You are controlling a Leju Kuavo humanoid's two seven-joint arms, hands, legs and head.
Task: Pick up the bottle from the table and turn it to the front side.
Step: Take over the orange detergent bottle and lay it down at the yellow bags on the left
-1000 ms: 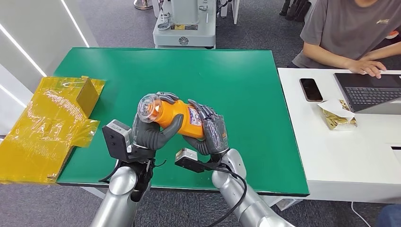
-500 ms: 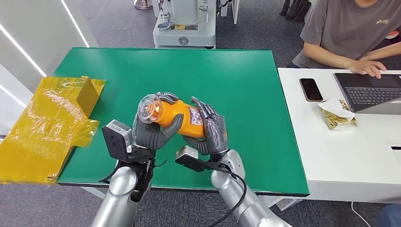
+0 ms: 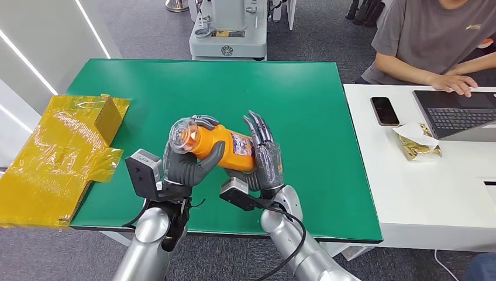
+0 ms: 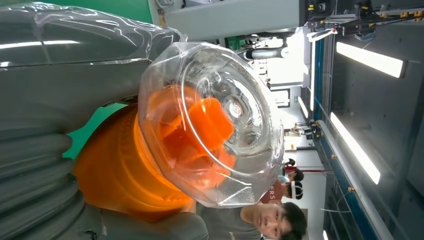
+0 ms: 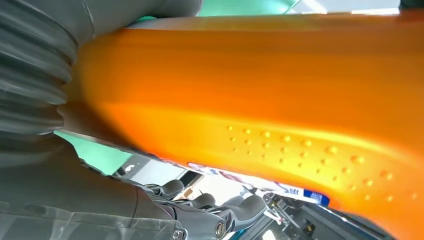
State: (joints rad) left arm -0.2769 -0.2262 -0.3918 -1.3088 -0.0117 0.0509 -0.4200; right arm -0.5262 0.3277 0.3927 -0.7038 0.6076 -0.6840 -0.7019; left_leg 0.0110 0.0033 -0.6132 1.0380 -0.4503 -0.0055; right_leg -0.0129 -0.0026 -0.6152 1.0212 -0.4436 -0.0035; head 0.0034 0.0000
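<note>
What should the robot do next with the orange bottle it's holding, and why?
Probably let the right hand come fully away, then have the left hand roll the orange bottle to bring its label forward. The left hand grips the bottle near its clear cap, lifted above the green table, while the right hand's fingers are spread open at the base, so the left hand seems to carry it alone.
</note>
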